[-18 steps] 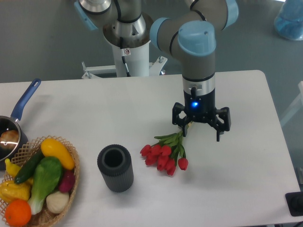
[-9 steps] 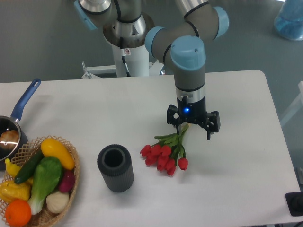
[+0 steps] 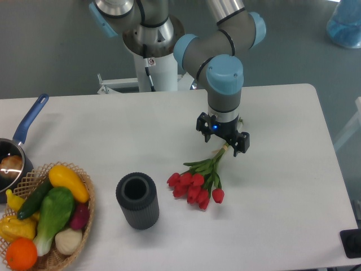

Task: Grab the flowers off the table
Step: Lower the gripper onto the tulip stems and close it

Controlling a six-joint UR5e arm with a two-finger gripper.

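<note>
**Red tulips on the white table, gripper spread above their stems**

Red buds mark the flowers [image 3: 196, 184], a small bunch lying flat on the table [image 3: 282, 186] a little right of its middle. The heads point toward the near edge and fan out to the left; the green stems run up and to the right, their cut ends reaching under the gripper [image 3: 222, 134].

That gripper points straight down from a grey arm with pale blue joint caps. Its two dark fingers stand apart, one on each side of the stem ends, with nothing clasped between them. A small blue light glows on its body. Whether the fingertips touch the tabletop cannot be told from this view.

Left of the bunch, close but not touching, stands a dark ribbed cylinder [image 3: 137, 200], upright and hollow at the top. At the near left corner sits a wicker basket [image 3: 86, 217] filled with colourful vegetables. Behind it, at the left edge, is a pan with a blue handle [image 3: 30, 117].
</note>
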